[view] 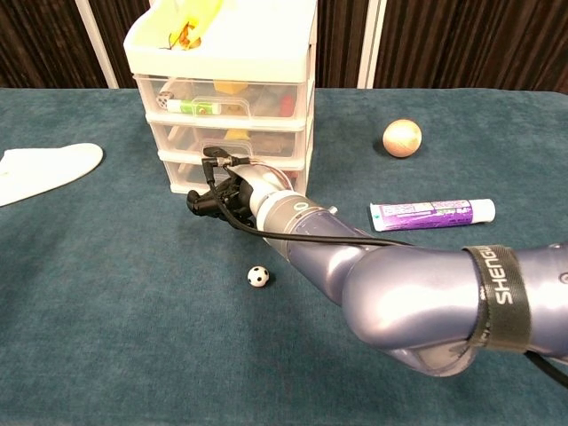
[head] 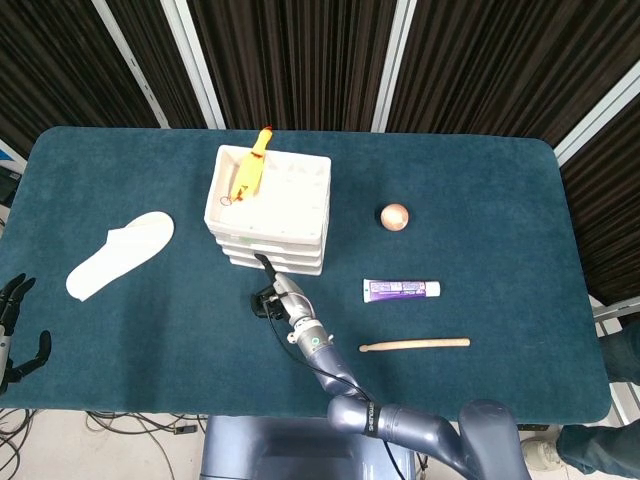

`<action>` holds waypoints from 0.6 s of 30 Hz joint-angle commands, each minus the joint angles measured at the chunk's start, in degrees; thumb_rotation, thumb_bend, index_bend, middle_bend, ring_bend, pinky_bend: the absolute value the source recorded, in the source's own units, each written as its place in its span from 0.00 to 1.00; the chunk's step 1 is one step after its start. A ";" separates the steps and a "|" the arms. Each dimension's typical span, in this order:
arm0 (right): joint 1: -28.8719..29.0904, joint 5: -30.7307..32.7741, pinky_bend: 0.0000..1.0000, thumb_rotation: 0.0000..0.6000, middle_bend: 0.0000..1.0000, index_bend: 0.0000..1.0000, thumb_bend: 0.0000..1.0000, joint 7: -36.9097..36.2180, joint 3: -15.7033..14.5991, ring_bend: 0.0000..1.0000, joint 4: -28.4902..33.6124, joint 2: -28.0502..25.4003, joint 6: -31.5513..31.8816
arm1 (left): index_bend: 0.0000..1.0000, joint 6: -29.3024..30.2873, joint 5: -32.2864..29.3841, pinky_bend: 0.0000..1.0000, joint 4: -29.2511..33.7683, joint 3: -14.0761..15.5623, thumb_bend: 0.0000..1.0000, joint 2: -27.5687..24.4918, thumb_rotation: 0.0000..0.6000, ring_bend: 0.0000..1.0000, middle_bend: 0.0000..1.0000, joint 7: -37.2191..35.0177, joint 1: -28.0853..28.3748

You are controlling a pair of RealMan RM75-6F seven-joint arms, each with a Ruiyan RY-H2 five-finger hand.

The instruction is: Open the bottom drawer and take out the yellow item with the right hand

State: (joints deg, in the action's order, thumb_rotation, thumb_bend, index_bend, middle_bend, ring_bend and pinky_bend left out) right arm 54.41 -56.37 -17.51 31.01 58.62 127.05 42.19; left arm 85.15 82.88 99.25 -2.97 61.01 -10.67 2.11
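The right hand [view: 216, 193] sits curled against the front of the bottom drawer [view: 191, 173] just behind it; whether it hooks the handle I cannot tell. A poor hold would slip, or drag the light drawer unit [view: 226, 98]. The yellow item inside stays hidden.

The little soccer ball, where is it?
In the chest view the little soccer ball lies on the table, just in front of the white drawer unit, below the right hand.
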 commanded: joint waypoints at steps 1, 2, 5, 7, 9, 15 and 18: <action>-0.09 -0.57 0.99 1.00 0.87 0.09 0.62 -0.56 -0.30 0.93 0.48 -0.36 -0.40 | 0.01 -0.03 -0.02 0.00 0.03 0.00 0.51 -0.01 1.00 0.00 0.00 -0.04 0.00; -0.19 -1.13 0.99 1.00 0.87 0.09 0.62 -1.02 -0.65 0.93 0.93 -0.69 -0.78 | 0.01 -0.06 0.01 0.00 0.07 0.03 0.51 -0.04 1.00 0.00 0.00 -0.12 0.00; -0.65 -2.63 0.99 1.00 0.87 0.09 0.63 -2.48 -1.49 0.93 2.13 -1.59 -1.46 | 0.01 -0.01 0.11 0.00 0.07 0.07 0.51 -0.09 1.00 0.00 0.00 -0.15 -0.03; -0.89 -3.27 0.99 1.00 0.87 0.09 0.62 -2.89 -1.93 0.93 2.55 -1.86 -1.39 | 0.01 0.11 0.16 0.00 0.05 0.06 0.51 -0.07 1.00 0.00 0.00 -0.20 -0.07; -1.19 -3.90 0.99 1.00 0.87 0.09 0.63 -3.24 -2.50 0.93 2.99 -2.09 -1.24 | 0.01 0.16 0.15 0.00 0.00 0.05 0.51 -0.04 1.00 0.00 0.00 -0.16 -0.10; -2.03 -4.71 0.99 1.00 0.87 0.09 0.62 -3.52 -3.65 0.93 4.34 -2.71 -0.67 | 0.01 0.02 0.06 0.00 -0.01 0.07 0.51 0.00 1.00 0.00 0.00 0.08 -0.06; -2.66 -5.01 0.99 1.00 0.87 0.09 0.63 -3.42 -4.46 0.93 5.32 -3.03 -0.29 | 0.01 -0.03 -0.08 0.00 0.01 0.02 0.51 -0.01 1.00 0.00 0.00 0.07 -0.05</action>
State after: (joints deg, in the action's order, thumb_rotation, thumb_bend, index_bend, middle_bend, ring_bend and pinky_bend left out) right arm 51.96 -61.25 -20.97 26.78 63.69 124.15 41.76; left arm 85.12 82.80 99.25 -2.95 61.00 -10.60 2.07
